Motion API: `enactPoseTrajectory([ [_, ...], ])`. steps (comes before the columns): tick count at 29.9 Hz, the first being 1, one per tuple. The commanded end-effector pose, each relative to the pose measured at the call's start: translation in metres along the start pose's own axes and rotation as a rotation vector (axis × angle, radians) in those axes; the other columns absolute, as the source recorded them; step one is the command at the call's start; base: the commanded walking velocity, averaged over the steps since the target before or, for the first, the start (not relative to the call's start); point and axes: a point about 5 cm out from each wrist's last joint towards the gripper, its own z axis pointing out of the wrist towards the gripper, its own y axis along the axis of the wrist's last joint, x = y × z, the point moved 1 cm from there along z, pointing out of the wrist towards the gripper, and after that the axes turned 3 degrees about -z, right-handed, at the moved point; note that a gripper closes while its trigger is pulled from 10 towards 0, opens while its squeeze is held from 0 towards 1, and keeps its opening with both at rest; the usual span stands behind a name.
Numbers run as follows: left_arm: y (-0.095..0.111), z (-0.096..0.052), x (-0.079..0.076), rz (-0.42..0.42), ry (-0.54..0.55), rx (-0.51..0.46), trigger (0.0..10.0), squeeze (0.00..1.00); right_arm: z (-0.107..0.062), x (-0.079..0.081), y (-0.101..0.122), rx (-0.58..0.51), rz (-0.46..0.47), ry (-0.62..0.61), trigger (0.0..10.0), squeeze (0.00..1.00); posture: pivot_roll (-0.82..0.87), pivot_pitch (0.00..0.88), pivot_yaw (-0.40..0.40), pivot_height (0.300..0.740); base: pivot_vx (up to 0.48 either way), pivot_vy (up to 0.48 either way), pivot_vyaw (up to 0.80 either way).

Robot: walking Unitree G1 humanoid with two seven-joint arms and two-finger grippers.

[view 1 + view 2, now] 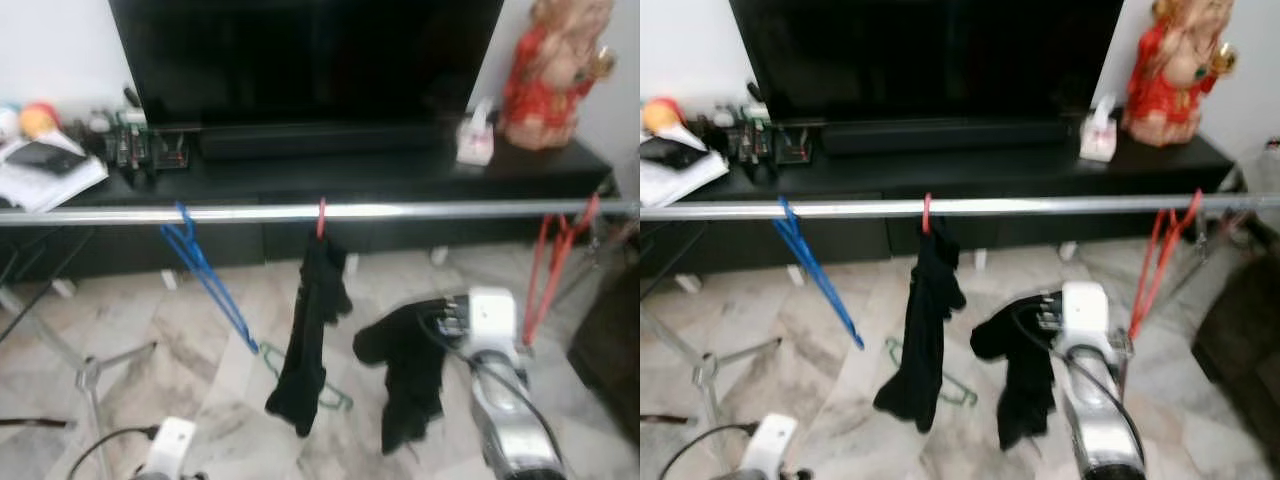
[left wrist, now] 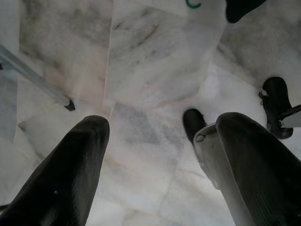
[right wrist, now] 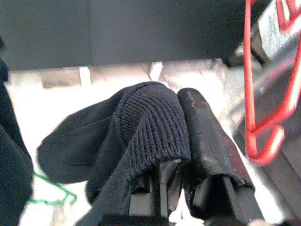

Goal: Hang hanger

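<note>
— Right wrist view first: the right tool [image 3: 181, 141] is clamped on a bunched dark knitted garment [image 3: 141, 127], the ribbed fabric folded over one finger. I can't make out a hanger inside that bundle. If there is one, the cloth hides it.

— So which hanger is the task's thing?

— Hard to say. An empty red hanger [image 1: 550, 265] hangs on the silver rail [image 1: 400, 211], just beside the right tool. A second red hook [image 1: 322, 218] carries another dark garment [image 1: 312, 330] at mid-rail, a blue hanger [image 1: 205, 275] hangs further left, and a green hanger [image 1: 300, 375] lies on the marble floor [image 1: 150, 330] below.

— What could go wrong?

— The grip is on soft cloth only, as far as I can see. My guess is the fabric could slide through the fingers on the way up, or drape over the rail without any hook catching. The red hanger is close enough to get knocked off, and the loose tail could snag the hanging garment.

— And the other arm?

— The left tool [image 2: 155, 155] hangs low over the floor, fingers spread wide, holding nothing. A stand leg [image 2: 35, 77] is near it. The dark TV counter [image 1: 400, 170] behind stays out of the way.
</note>
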Motion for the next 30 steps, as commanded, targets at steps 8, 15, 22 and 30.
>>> enactPoseTrajectory([
  [8, -0.004, -0.002, 0.008, 0.0, 0.07, -0.028, 10.0, 0.0, 0.001, -0.002, -0.026, 0.07, -0.005, 0.025, 10.0, 0.0, -0.11, 0.03, -0.052, 0.74, 0.0, 0.0, 0.0],
  [15, 0.0, -0.003, 0.011, -0.094, 0.142, -0.114, 10.0, 0.0, 0.002, -0.001, -0.034, 0.099, -0.004, 0.041, 10.0, 0.0, -0.1, 0.032, -0.054, 0.74, 0.0, 0.0, 0.0],
  [22, 0.011, -0.008, 0.015, -0.157, 0.248, -0.269, 10.0, 0.0, 0.002, 0.005, -0.041, 0.126, -0.002, 0.071, 10.0, 0.0, -0.09, 0.037, -0.058, 0.74, 0.0, 0.0, 0.0],
  [30, 0.017, -0.011, 0.015, -0.196, 0.263, -0.361, 10.0, 0.0, 0.002, 0.01, -0.045, 0.151, -0.012, 0.096, 10.0, 0.0, -0.07, 0.037, -0.071, 0.74, 0.0, 0.0, 0.0],
])
